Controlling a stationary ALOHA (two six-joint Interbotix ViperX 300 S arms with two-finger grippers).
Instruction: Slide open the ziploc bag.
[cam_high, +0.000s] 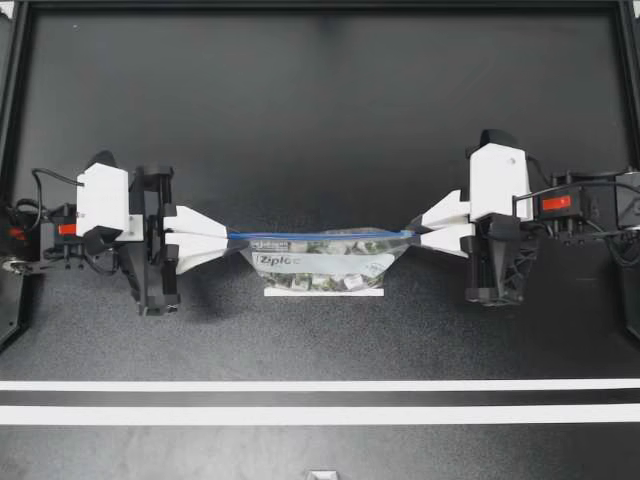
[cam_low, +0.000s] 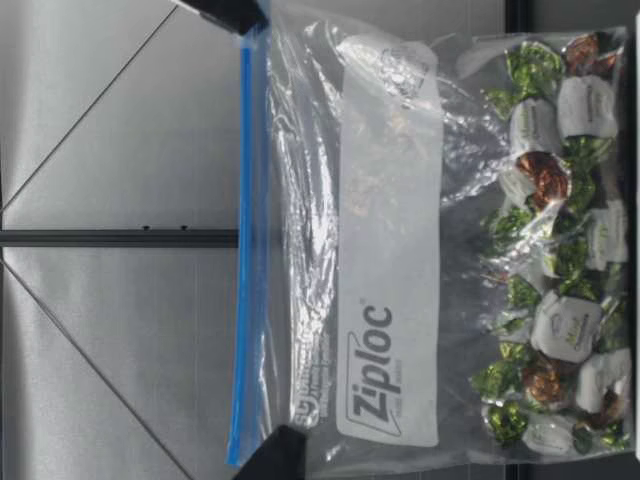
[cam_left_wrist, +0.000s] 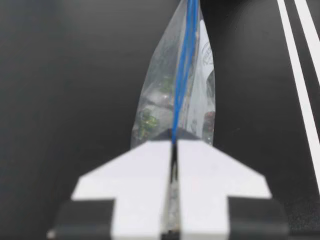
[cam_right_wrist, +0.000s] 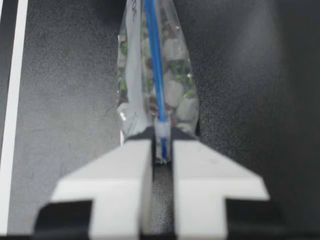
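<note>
top: overhead | low: table-level, close | wrists: along fingers (cam_left_wrist: 142, 180) | shared: bag (cam_high: 320, 262)

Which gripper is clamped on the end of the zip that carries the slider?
My right gripper: the pale slider sits between its fingers. My left gripper pinches only the bare blue zip strip at the other end.

Robotics lab bench.
Black framed worktop (cam_high: 320, 120), white tape lines (cam_high: 320, 385) across it, a cabled robot arm (cam_high: 100, 205) at each side.
</note>
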